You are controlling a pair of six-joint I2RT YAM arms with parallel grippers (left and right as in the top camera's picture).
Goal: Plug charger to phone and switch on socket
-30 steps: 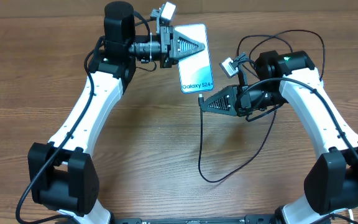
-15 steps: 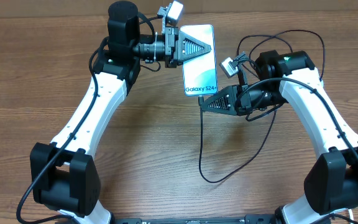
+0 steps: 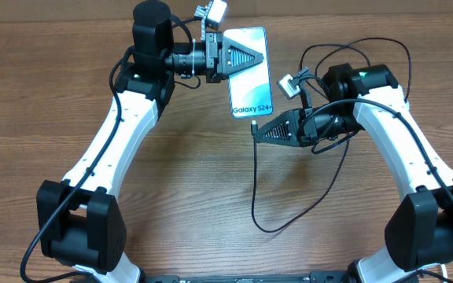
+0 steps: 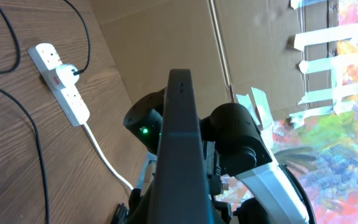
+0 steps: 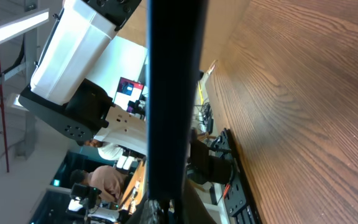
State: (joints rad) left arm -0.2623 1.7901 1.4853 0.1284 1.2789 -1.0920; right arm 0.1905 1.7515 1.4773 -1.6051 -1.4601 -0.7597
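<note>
The phone, light blue screen up, hangs above the table with my left gripper shut on its upper half. In the left wrist view the phone shows edge-on as a dark slab. My right gripper is shut on the charger just behind its connector tip, which sits a little below the phone's bottom edge. Its black cable drops toward me and loops right. The white socket lies on the table in the left wrist view, with a black cable running into it. In the right wrist view the phone is a dark vertical bar.
A white cord leads from the socket along the wooden table. Black cable loops lie at the back right. The right arm stands to the right of the phone. A cardboard wall rises behind the table.
The left gripper carried the phone to the right, toward the connector, then drew it back slightly left. The right gripper and the charger tip have hardly moved.
</note>
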